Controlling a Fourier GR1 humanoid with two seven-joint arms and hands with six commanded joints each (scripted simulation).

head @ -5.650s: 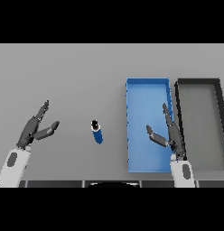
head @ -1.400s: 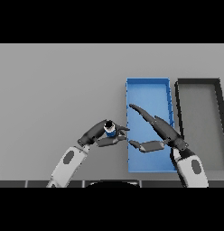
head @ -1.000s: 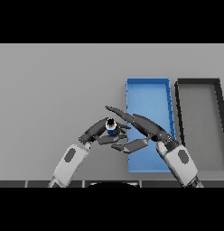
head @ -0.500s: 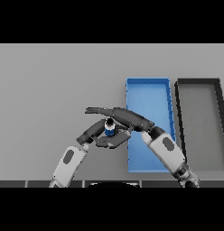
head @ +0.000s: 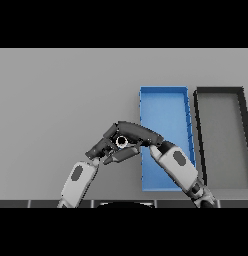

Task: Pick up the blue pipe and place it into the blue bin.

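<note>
The blue pipe [head: 121, 142] is held just left of the blue bin [head: 166, 112], above the table; only its ringed end shows between the two hands. My left hand [head: 99, 148] comes from the lower left with its fingers curled on the pipe's left side. My right hand [head: 142, 134] reaches leftward across the bin's near left edge. Its fingers arch over the pipe and its thumb [head: 120, 156] lies under it. Most of the pipe's blue body is hidden by the hands.
A black bin [head: 222, 130] stands right beside the blue bin, on its right. My right forearm [head: 177, 167] lies over the blue bin's near half. Grey tabletop [head: 61, 100] stretches to the left and far side.
My left hand picked the pipe up from the table and brought it toward the bin. My right hand swung left from over the blue bin and closed round the pipe.
</note>
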